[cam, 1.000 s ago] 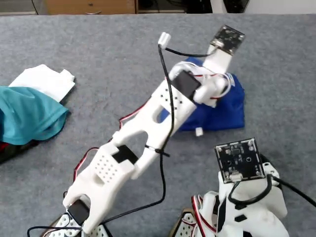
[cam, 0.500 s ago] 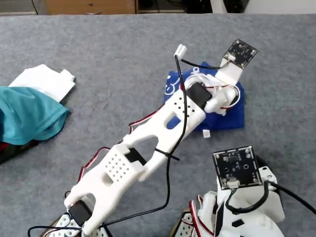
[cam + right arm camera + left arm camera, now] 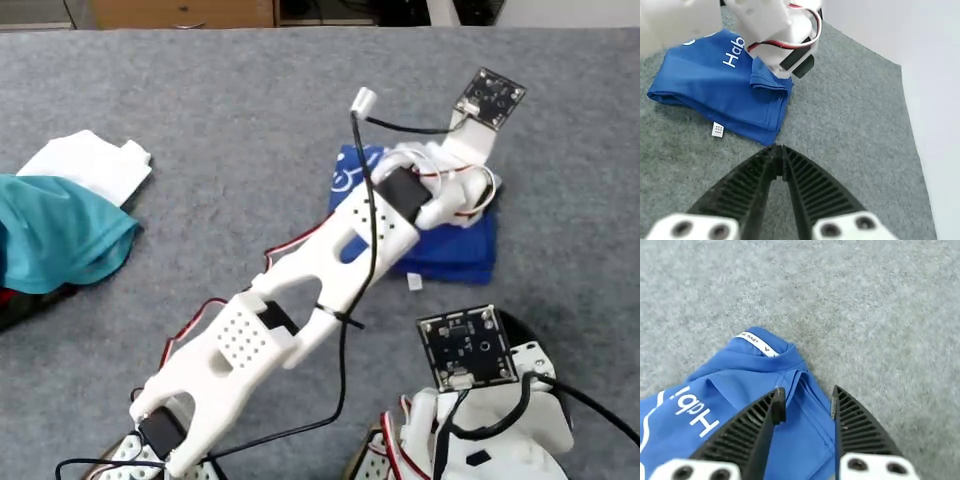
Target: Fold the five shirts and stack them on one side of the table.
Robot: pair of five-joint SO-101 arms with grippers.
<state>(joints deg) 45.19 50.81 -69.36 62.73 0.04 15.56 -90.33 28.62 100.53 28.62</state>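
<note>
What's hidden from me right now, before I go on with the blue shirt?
High view: the left arm covers much of the blue shirt, so its fold is unclear.
High view: the picture's edge cuts the teal shirt and the pile under it; shirt count unknown.
Left wrist view: whether the left gripper touches the cloth.

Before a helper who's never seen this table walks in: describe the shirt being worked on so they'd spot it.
On the grey table, follow the outstretched left arm to its end effector. Beneath lies the blue shirt, folded; unlike the teal shirt and white shirt at the left edge, it bears white lettering.
</note>
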